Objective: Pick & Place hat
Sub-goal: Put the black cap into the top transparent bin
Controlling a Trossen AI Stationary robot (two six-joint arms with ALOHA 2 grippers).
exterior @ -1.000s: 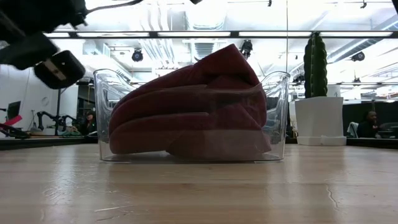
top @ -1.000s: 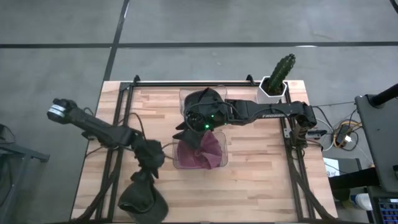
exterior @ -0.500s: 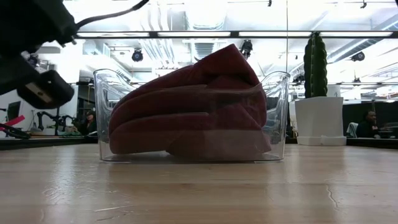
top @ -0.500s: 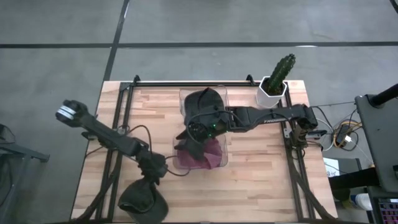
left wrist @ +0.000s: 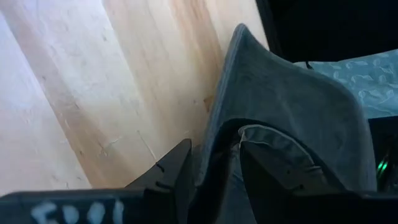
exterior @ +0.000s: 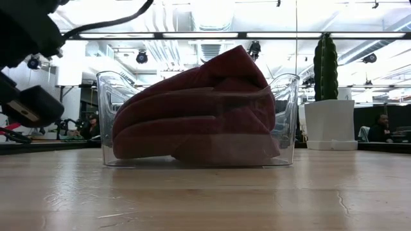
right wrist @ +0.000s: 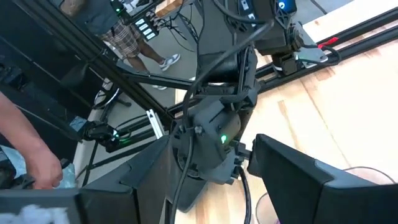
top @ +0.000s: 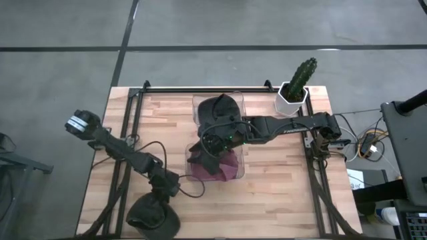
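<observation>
A dark grey hat (top: 152, 217) sits at the table's near edge, left of centre. My left gripper (top: 163, 187) is just above its far side and part open; in the left wrist view the grey cloth (left wrist: 286, 106) fills the space ahead of the fingers. A maroon hat (exterior: 199, 115) lies folded in a clear bin (exterior: 106, 83) at mid table. My right gripper (top: 212, 148) hovers open over that maroon hat (top: 225, 167), touching nothing. My left gripper (left wrist: 216, 149) has its two fingers apart around a raised fold at the dark hat's edge (left wrist: 221, 134), coming from above and slanting toward the near edge. The rest of the hat spreads out below and beyond the fingers. Whether it lies on the table I cannot tell.
A second clear bin holding another dark hat (top: 220, 107) stands just beyond the first. A cactus in a white pot (top: 298, 83) is at the far right corner. Bare wood lies right of the bins. A person's arm (right wrist: 25, 149) shows beyond the table.
My left gripper has moved toward the near edge and down onto the dark hat, which lies as before. My right gripper has moved from the far bin toward the near edge and now covers more of the maroon hat.
</observation>
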